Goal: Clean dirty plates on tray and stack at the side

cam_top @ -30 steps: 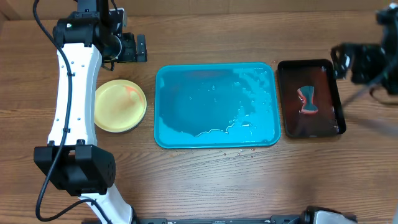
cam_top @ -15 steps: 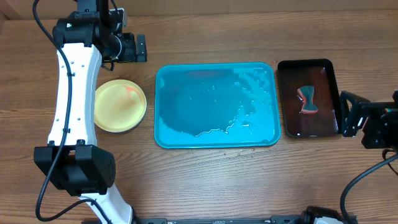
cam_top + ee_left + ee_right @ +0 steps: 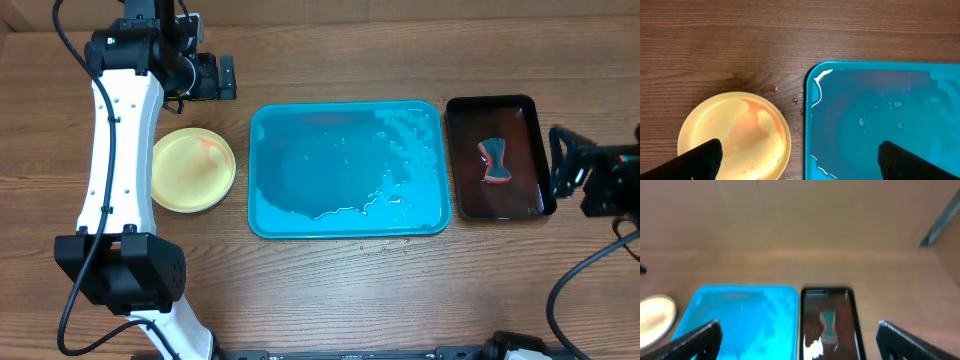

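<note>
A yellow-green plate (image 3: 193, 170) with an orange-red smear lies on the table left of the turquoise tray (image 3: 347, 215); I cannot tell if other plates lie under it. The tray is wet and holds no plate. My left gripper (image 3: 215, 77) is open and empty, high above the table behind the plate. In the left wrist view the plate (image 3: 735, 137) and the tray (image 3: 880, 120) lie below the open gripper (image 3: 800, 170). My right gripper (image 3: 558, 165) is open and empty at the right of the black tray. Its blurred wrist view shows the tray (image 3: 745, 315) and the plate (image 3: 655, 317).
A glossy black tray (image 3: 527, 110) stands right of the turquoise tray, with a teal and red tool (image 3: 495, 162) in dark liquid. It also shows in the right wrist view (image 3: 807, 325). Small sauce drops (image 3: 774, 89) dot the wood between plate and tray.
My right arm has swung from the far right corner down to the right of the black tray, then back a little. The left arm, plate and trays have not moved.
</note>
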You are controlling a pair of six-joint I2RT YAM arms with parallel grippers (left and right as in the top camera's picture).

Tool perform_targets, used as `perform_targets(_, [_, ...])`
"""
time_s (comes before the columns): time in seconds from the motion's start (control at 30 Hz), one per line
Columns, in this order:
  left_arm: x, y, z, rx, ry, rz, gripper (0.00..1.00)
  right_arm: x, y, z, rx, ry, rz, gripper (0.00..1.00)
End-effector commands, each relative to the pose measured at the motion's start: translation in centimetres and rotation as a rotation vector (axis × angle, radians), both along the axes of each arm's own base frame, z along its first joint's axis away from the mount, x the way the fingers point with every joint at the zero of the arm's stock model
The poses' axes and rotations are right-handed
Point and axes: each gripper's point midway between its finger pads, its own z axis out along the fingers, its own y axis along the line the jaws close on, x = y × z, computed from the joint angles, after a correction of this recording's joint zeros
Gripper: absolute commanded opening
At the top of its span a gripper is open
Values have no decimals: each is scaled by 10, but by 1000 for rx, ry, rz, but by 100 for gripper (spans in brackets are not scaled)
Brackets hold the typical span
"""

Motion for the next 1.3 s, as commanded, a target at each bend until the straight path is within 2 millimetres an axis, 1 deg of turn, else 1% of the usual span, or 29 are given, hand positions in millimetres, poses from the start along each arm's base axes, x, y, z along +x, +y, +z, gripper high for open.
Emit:
perform_targets(0.0, [1, -3, 7, -4, -21, -18, 100, 4, 2, -14, 7, -36, 17, 100])
perform_targets(0.13, [1, -3, 7, -3, -21, -18, 100, 17, 7, -45, -18, -158, 43, 100])
perform_targets(0.17, [1, -3, 7, -3, -21, -18, 100, 19, 8, -51, -21, -180, 49, 100])
perform_targets(0.27, [1, -3, 7, -3, -21, -18, 100, 23, 16, -78, -27, -290, 81, 100])
perform_targets(0.3, [1, -3, 7, -3, -21, -18, 100, 23, 19, -86, -18, -317, 85, 100])
perform_targets(0.33, [1, -3, 7, -3, -21, -18, 100, 23, 21, -102, 2, -362, 89, 100])
perform_targets(0.47, [1, -3, 7, -4, -21, -18, 100, 18, 27, -139, 49, -461, 96, 100])
perform_targets(0.6, [1, -3, 7, -4, -21, -18, 100, 11, 32, -169, 55, -530, 115, 100])
perform_targets(0.7, [1, -3, 7, -4, -21, -18, 100, 8, 35, -189, 58, -540, 129, 100])
perform_targets(0.8, [1, -3, 7, -3, -21, -17, 100, 3, 38, -206, 60, -551, 140, 100])
perform_targets(1.0, [1, -3, 7, -4, -21, -18, 100, -2, 36, -224, 55, -579, 128, 100])
perform_targets(1.17, [1, -3, 7, -3, -21, -18, 100, 3, 34, -244, 56, -554, 116, 100])
perform_targets(1.27, [1, -3, 7, -3, -21, -17, 100, 5, 32, -258, 57, -501, 100, 100])
